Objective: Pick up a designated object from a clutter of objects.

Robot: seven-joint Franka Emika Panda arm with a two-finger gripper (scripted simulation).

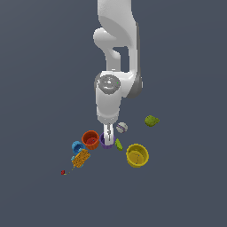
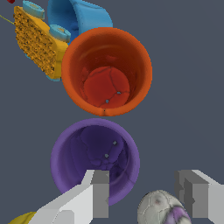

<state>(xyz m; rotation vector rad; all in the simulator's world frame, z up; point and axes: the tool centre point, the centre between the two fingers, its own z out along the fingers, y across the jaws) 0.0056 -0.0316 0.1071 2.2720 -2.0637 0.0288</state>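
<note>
The purple ribbed cup (image 1: 106, 142) stands upright in the middle of the clutter, between the orange-red cup (image 1: 90, 139) and a green piece (image 1: 119, 144). My gripper (image 1: 107, 132) is open and hangs just above the purple cup. In the wrist view the purple cup (image 2: 94, 153) is empty. One finger (image 2: 97, 194) lies over its rim, the other finger (image 2: 197, 197) is outside it, and the gripper (image 2: 145, 193) holds nothing. The grey-white ball (image 2: 159, 209) lies between the fingers, beside the cup.
The orange-red cup (image 2: 106, 72) stands close to the purple cup. A blue cup (image 1: 77, 147) lies on its side by the orange speckled block (image 1: 81, 158). A yellow cup (image 1: 137, 155), the ball (image 1: 122, 127), a second green piece (image 1: 151, 120) and a tiny red thing (image 1: 63, 172) lie around.
</note>
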